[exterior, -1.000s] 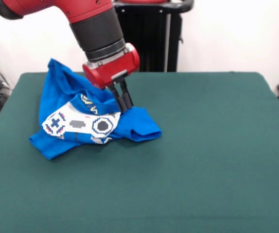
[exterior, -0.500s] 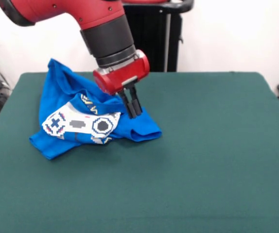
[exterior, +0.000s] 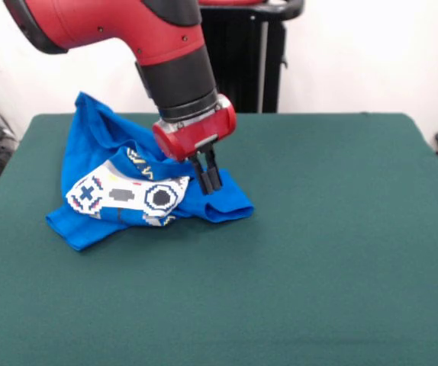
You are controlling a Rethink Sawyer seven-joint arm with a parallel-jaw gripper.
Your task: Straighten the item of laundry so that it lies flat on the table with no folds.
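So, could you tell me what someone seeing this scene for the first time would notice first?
Most likely the bright blue T-shirt, lying crumpled and folded over itself at the left of the dark green table, its white game-controller print facing up. Next would be the big red and black arm reaching down from above, with its gripper above the shirt's right-hand fold, fingers close together. The rest of the tabletop is plain green cloth.

The shirt [exterior: 127, 187] sits bunched up on the left half of the bench [exterior: 318, 252], toward the back. The gripper [exterior: 210, 185] comes down over its right end, fingers [exterior: 214, 179] still above the cloth. Right half of the bench is well apart from it.
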